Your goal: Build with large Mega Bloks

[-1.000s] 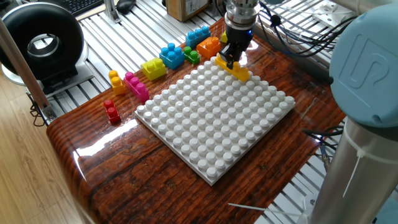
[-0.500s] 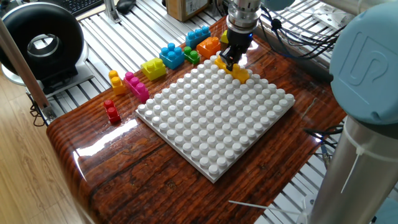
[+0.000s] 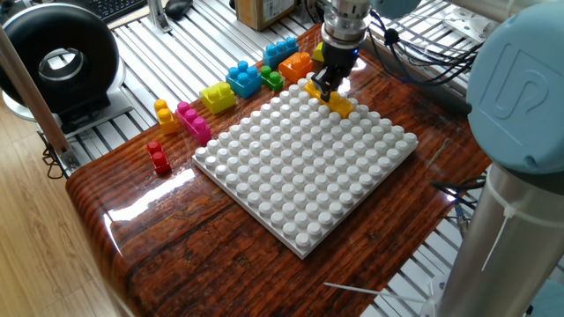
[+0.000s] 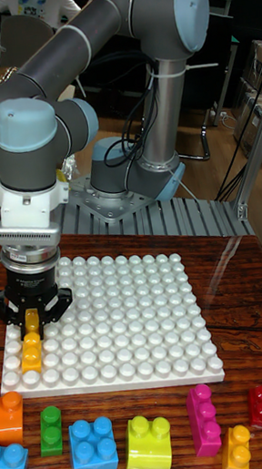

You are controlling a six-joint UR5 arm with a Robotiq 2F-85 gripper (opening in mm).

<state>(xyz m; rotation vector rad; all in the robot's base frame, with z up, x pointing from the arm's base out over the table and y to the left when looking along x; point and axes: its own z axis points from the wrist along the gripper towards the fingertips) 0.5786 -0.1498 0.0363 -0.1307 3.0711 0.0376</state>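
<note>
Yellow-orange block (image 3: pixel 330 99), claw-held (image 3: pixel 325 88), lies lengthwise along plate's (image 3: pixel 304 163) edge.

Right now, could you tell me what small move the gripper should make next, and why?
Probably press straight down a little, then open. The two-finger gripper is shut on the long yellow-orange studded brick, which lies at the corner of the white studded plate; whether it is fully seated is unclear.

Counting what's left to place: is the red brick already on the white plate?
No, the red brick lies on the wooden table, apart from the white plate, near its left corner.
</note>
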